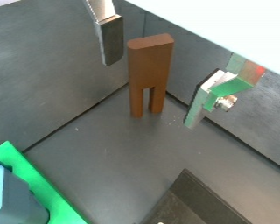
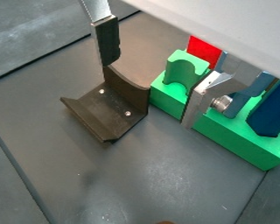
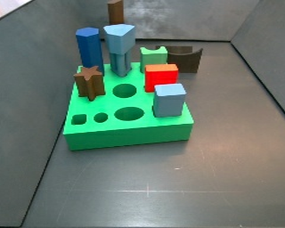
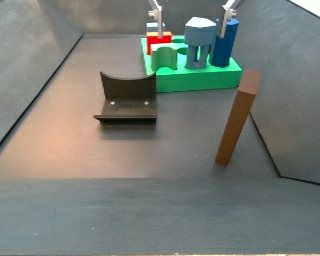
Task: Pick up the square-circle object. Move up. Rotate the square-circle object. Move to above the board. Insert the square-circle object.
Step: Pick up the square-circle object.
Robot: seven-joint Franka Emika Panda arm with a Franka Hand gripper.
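The square-circle object point(image 1: 150, 74) is a mid-brown block standing upright on the grey floor, notched end down. In a side view it point(image 4: 239, 115) stands close to a wall, well apart from the board point(image 4: 190, 78); it shows at the far back too point(image 3: 115, 11). My gripper point(image 1: 154, 87) is open and holds nothing; the block stands on the floor beyond the spread fingers point(image 1: 111, 39). The gripper point(image 4: 192, 15) hangs high by the green board point(image 3: 121, 129), which shows behind one finger point(image 2: 213, 92).
The board carries blue pegs point(image 3: 88, 46), a brown star piece point(image 3: 89, 82), a red cube point(image 3: 160, 75) and a blue cube point(image 3: 169, 98). A green arched piece point(image 2: 175, 83) sits at its edge. The dark fixture point(image 4: 125, 98) stands beside the board. Grey walls enclose the floor.
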